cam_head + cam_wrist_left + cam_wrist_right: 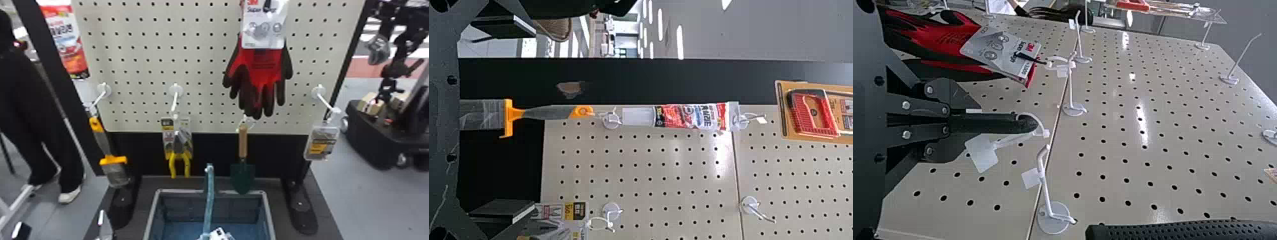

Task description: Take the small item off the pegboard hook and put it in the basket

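Observation:
In the head view my left gripper (60, 226) is at the lower left, fingers wide apart with nothing held. The left wrist view has this left gripper (529, 120) open before the pegboard (669, 185). My right gripper (970, 122), in the right wrist view, is shut on nothing. A white loop with a tag (982, 153) is near its fingertips. The loop is close to the tip of a white hook (1047, 185) and looks clear of it. The basket (188, 191) stands below the board, with a small white item (220, 234) at its lower part.
Red-black gloves (261, 70), a yellow scraper (110, 159), yellow-handled pliers (180, 159), a trowel (243, 175) and a small pack (323, 142) hang on hooks. The blue basket handle (209, 198) stands up. A dark textured object (1180, 232) is near the right wrist camera.

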Available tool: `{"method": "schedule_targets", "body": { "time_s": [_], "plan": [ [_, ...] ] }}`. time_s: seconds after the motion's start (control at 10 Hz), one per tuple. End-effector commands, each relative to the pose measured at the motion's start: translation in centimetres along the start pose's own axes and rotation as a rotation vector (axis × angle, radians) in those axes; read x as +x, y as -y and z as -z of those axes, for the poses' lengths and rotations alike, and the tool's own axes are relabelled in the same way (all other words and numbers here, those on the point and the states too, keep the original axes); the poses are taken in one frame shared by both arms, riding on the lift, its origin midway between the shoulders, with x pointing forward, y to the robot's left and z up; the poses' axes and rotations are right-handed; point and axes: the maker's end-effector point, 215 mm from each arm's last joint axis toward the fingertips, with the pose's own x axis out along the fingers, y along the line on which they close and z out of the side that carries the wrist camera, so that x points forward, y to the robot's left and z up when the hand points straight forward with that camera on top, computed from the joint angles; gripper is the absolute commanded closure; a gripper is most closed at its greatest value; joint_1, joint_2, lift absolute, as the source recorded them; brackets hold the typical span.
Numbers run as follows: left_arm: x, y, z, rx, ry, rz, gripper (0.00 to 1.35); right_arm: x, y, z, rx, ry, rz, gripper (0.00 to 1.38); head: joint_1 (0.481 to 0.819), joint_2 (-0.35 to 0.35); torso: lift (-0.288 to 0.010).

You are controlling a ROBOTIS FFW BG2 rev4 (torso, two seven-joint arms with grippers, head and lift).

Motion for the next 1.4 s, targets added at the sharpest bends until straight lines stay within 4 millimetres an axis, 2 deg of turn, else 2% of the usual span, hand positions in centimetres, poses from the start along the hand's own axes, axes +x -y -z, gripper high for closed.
{"method": "schedule_targets", "body": {
  "time_s": [0.0,0.4,0.6,0.9,1.0,1.3],
  "plan": [
    [0.0,-0.1,0.1,-0.002,-0.002,-0.003,0.10,-0.7,-0.5,0.5,0.001,-0.002,0.020,1.26,0.549,0.000,-0.100],
    [0.1,-0.1,0.0,-0.002,0.000,-0.001,0.10,-1.6,-1.9,3.4,0.063,-0.012,0.024,1.26,0.549,0.000,-0.100],
    [0.1,-0.1,0.0,-0.002,0.000,-0.003,0.10,-2.6,-2.7,4.7,0.084,-0.012,0.047,1.26,0.549,0.000,-0.100],
    [0.1,-0.3,-0.2,0.000,0.007,-0.002,0.10,-5.0,-2.4,7.3,0.165,0.027,0.143,1.26,0.549,0.000,-0.100],
    [0.2,-0.3,-0.2,-0.009,0.006,-0.003,0.10,-5.4,-2.7,7.7,0.182,0.034,0.154,1.26,0.549,0.000,-0.100],
    [0.2,-0.1,-0.2,-0.011,0.006,0.000,0.10,-6.0,-3.4,10.7,0.255,0.039,0.188,1.26,0.549,0.000,-0.100]
  ]
}}
